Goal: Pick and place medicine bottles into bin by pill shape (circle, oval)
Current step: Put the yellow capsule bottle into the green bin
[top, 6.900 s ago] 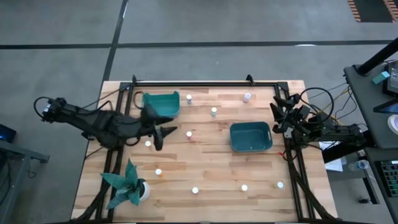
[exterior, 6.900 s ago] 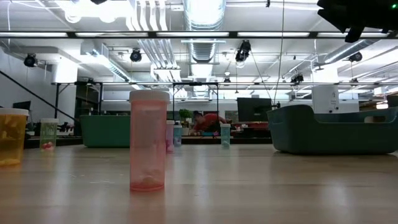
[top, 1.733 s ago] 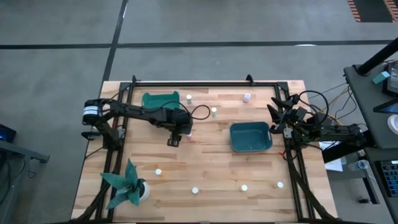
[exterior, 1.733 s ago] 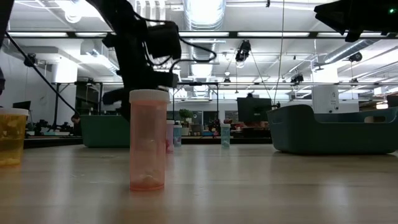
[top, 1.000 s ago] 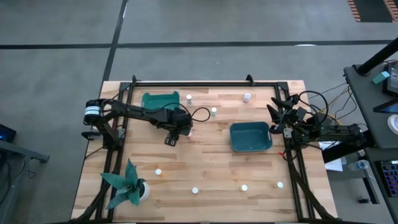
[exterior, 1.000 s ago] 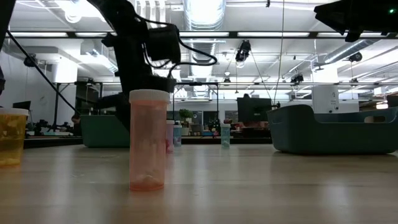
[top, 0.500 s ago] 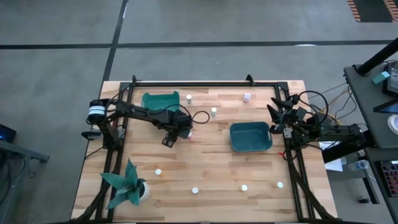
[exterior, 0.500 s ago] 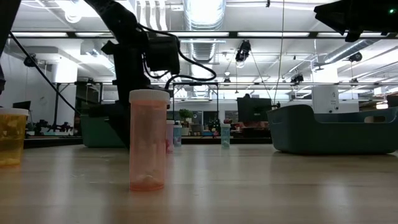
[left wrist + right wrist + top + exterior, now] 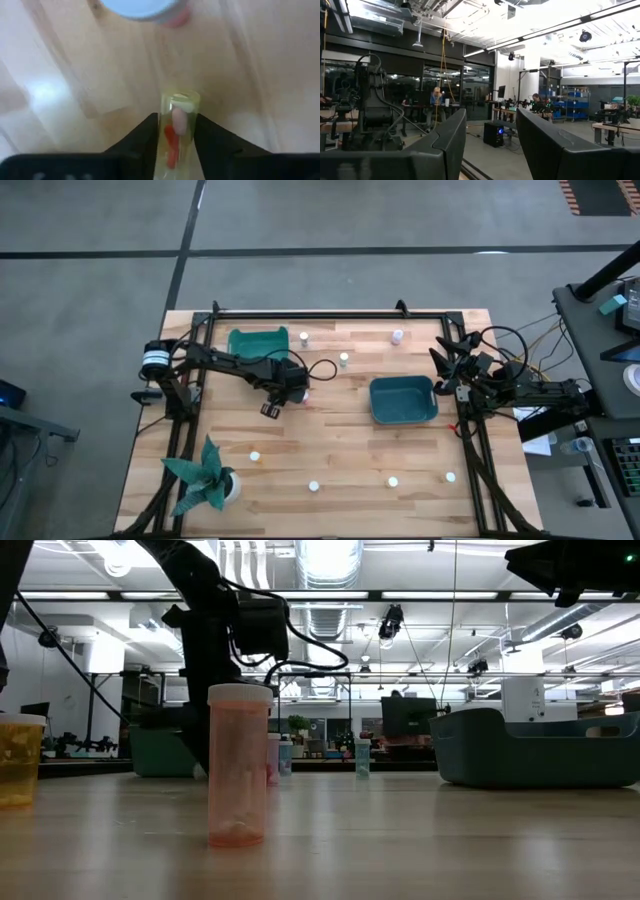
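Held bottle: clear yellowish medicine bottle (image 9: pixel 178 131) with pale and red pills, gripped between the left gripper (image 9: pixel 270 409) fingers (image 9: pixel 144 135) above the bench (image 9: pixel 340 440), mid-left.
Neighbours: white-capped pink bottle (image 9: pixel 145 9) just beyond; teal tray (image 9: pixel 258 344) farther off; second tray (image 9: pixel 404 400) to the right.
Low view only: near pink bottle (image 9: pixel 238 764) in front of the left arm.
Right gripper (image 9: pixel 447 366): far right edge, fingers (image 9: pixel 445 145) apart, empty.

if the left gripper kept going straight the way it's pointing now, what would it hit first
Most likely the bare wooden table. The left gripper, shut on a yellowish bottle of pills, points down at the boards. A white-capped bottle stands off to one side; depth is unclear.
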{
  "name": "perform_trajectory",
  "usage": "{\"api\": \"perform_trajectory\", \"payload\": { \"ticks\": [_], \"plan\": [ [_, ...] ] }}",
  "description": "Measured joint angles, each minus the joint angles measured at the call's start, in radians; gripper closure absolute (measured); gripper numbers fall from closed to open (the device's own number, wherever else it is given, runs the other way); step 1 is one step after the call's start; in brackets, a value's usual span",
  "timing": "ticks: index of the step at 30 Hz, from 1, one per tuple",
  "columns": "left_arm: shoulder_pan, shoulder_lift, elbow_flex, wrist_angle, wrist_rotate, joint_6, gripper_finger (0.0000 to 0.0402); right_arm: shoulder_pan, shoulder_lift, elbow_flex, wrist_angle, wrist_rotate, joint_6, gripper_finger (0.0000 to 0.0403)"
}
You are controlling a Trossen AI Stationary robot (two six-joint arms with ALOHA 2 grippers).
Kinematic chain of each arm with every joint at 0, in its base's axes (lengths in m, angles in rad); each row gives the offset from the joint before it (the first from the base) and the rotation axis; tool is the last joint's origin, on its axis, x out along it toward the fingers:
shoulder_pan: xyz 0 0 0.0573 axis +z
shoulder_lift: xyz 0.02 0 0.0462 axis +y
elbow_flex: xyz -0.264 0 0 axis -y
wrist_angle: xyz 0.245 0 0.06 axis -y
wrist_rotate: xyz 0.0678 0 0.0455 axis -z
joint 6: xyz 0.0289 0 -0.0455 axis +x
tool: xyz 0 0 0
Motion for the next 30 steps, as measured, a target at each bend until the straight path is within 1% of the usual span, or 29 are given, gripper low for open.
{"api": "perform_trajectory", "payload": {
  "ticks": [2,4,10,15,19,23,26,28,30],
  "plan": [
    [-0.004,-0.005,0.000,0.002,-0.012,-0.020,0.0329,0.000,0.000,0.000,0.000,0.000,0.000,0.0239],
    [-0.009,-0.016,0.012,-0.020,-0.016,-0.046,0.0336,0.000,0.000,0.000,0.000,0.000,0.000,0.0239],
    [-0.018,-0.062,0.110,-0.139,-0.023,-0.089,0.0325,0.000,0.000,0.000,0.000,0.000,0.002,0.0239],
    [0.007,-0.150,0.168,-0.204,-0.023,-0.069,0.0323,0.000,0.000,0.000,-0.004,0.000,0.010,0.0239],
    [0.080,-0.242,0.167,-0.219,-0.023,-0.069,0.0322,0.000,0.000,0.000,-0.005,0.000,0.010,0.0239],
    [0.184,-0.316,0.151,-0.235,-0.023,-0.050,0.0322,0.000,0.000,0.000,-0.005,0.000,0.009,0.0239],
    [0.269,-0.339,0.142,-0.235,-0.021,-0.007,0.0322,0.000,0.000,0.000,-0.005,0.000,0.009,0.0239],
    [0.326,-0.339,0.140,-0.238,0.007,0.021,0.0322,0.000,0.000,0.000,-0.005,0.000,0.010,0.0239],
    [0.382,-0.326,0.140,-0.235,0.058,0.043,0.0322,0.000,0.000,0.000,-0.005,0.000,0.010,0.0239]
  ]
}}
